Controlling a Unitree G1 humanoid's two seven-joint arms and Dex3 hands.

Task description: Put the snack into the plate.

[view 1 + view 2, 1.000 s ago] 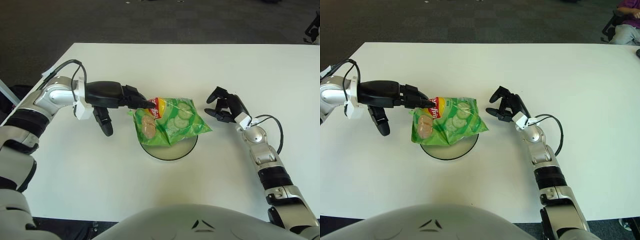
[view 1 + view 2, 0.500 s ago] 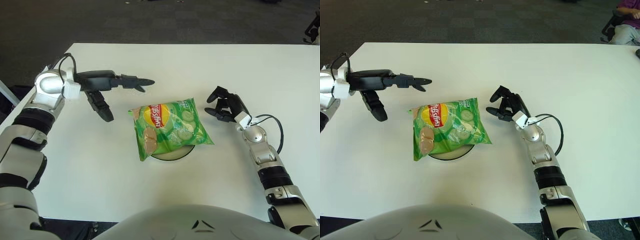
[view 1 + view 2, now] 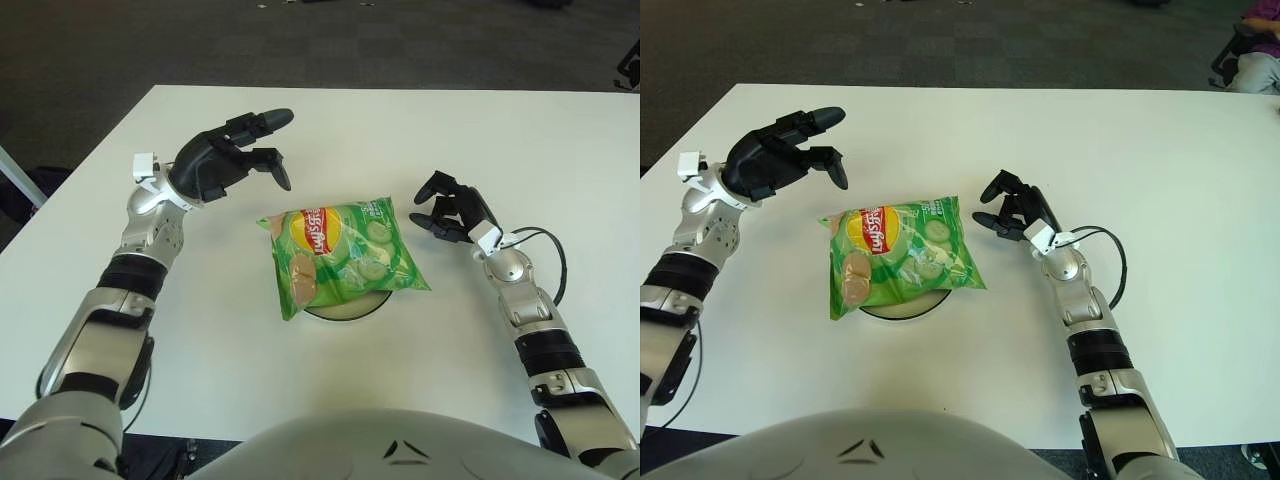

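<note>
Where the left eye view shows the table [image 3: 560, 140], green bag [image 3: 340, 255] lying flat on top of white plate [image 3: 345, 308], covering nearly all of it; only the near rim peeking out below the bag. Logo end of bag toward upper left, bag corners overhanging the plate on the left and right. Left hand [image 3: 222, 160] raised up-left of the bag, well apart from it, nothing in it; fingers [image 3: 262, 121] loosely spread, one stretched out to the right, the others bent a little, thumb hanging down toward the table. Right hand [image 3: 455, 208] just right of the bag, not touching it, fingers half curled and loose, holding nothing; cable looping off the wrist over the table. Robot torso at bottom edge.

In the right eye view, same layout. Bag [image 3: 902, 255] on plate [image 3: 902, 311], rim showing only at the near side under the bag. Left hand [image 3: 775, 155] up-left of bag, clear gap between, empty, fingers relaxed and parted. Right hand [image 3: 1015, 208] close beside the bag's right edge, small gap visible, fingers loosely bent, empty. Cannot tell whether the right hand touches the table [image 3: 1200, 150]. Dark carpet beyond the far table edge.
</note>
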